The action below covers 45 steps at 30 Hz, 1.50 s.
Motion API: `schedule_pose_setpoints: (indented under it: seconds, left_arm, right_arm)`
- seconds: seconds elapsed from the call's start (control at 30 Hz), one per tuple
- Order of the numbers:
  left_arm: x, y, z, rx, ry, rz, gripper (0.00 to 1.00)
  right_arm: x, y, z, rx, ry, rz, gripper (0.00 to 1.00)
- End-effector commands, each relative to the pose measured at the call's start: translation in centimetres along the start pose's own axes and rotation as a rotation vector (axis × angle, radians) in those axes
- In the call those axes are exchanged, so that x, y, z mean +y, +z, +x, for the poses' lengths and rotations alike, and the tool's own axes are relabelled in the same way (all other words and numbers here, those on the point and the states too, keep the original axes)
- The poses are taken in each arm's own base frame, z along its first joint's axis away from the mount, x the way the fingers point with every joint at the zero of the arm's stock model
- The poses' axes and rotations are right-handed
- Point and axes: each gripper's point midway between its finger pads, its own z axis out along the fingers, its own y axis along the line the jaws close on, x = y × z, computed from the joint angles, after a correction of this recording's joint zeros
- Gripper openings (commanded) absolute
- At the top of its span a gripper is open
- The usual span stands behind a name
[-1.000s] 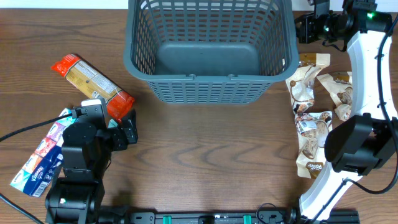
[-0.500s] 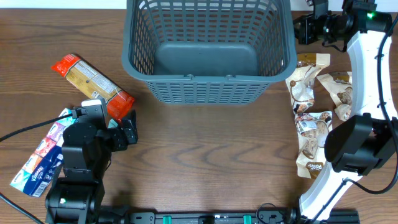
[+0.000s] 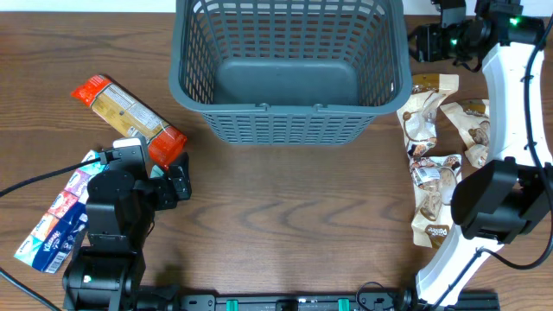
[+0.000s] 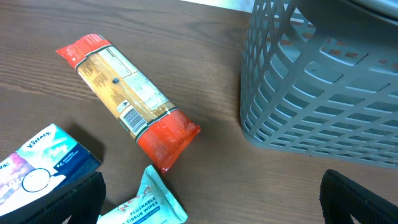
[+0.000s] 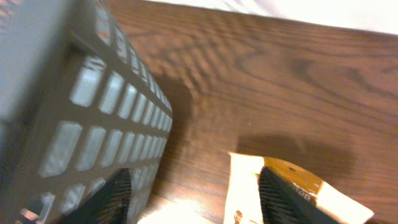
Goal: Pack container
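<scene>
The container (image 3: 294,110), a large slate-grey slotted basket, stands at the back centre with nothing in it. My right gripper (image 3: 416,43) hovers by its right rim. In the right wrist view the right gripper (image 5: 199,199) is open, with the container's lattice wall (image 5: 81,112) on the left and a pale snack pack (image 5: 245,186) below its fingers. My left gripper (image 3: 179,177) hovers at the front left. In its wrist view the left gripper (image 4: 211,208) is wide open over bare wood, beside a teal wipes pack (image 4: 149,204). The container's corner (image 4: 323,81) shows at upper right.
A red and gold packet (image 3: 130,119) lies left of the basket, also in the left wrist view as the packet (image 4: 127,99). A blue tissue pack (image 3: 56,220) lies partly under the left arm. Several brown and white snack packs (image 3: 432,155) lie right of the basket.
My right gripper's jaws have come apart beside the basket's right rim. The left arm has stayed still.
</scene>
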Motion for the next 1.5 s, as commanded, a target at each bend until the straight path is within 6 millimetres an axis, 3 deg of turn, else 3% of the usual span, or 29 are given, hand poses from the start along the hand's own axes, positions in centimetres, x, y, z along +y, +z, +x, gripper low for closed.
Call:
schedule_pose_setpoints:
  seconds: [0.0,0.1,0.17,0.27,0.37,0.5,0.8,1.0,1.47]
  left_arm:
    - [0.1,-0.5,-1.0,-0.027,-0.016,-0.007,0.99]
    - [0.1,-0.5,-1.0,-0.027,-0.016,-0.007,0.99]
    - [0.1,-0.5,-1.0,-0.027,-0.016,-0.007,0.98]
    - [0.1,-0.5,-1.0,-0.027,-0.016,-0.007,0.98]
    - [0.1,-0.5,-1.0,-0.027,-0.016,-0.007,0.99]
    - [0.1,-0.5,-1.0,-0.027,-0.016,-0.007,0.99]
    - [0.1,-0.5,-1.1,-0.028,-0.017,-0.006,0.99]
    - [0.1,-0.5,-1.1,-0.028,-0.016,-0.006,0.99]
    - [0.1,-0.5,-1.1,-0.028,-0.016,-0.007,0.99]
  right_arm:
    - [-2.4,-4.1,-0.8,-0.059,0.068,0.081,0.62]
    - [-3.8,-7.7,-0.6,-0.099,0.198,0.118,0.62]
    - [-4.5,-10.2,0.9,-0.083,0.291,0.138,0.66]
    - [-5.2,-12.0,4.0,0.003,0.357,0.171,0.79]
    - [-6.5,-12.2,7.7,0.142,0.374,0.25,0.88]
    - [-6.7,-10.6,10.8,0.27,0.348,0.276,0.98]
    - [-6.5,-5.5,14.9,0.389,0.302,0.255,0.99]
    - [-7.4,-3.6,15.2,0.445,0.278,0.395,0.98]
    - [-7.6,4.8,15.5,0.461,0.24,0.375,0.98]
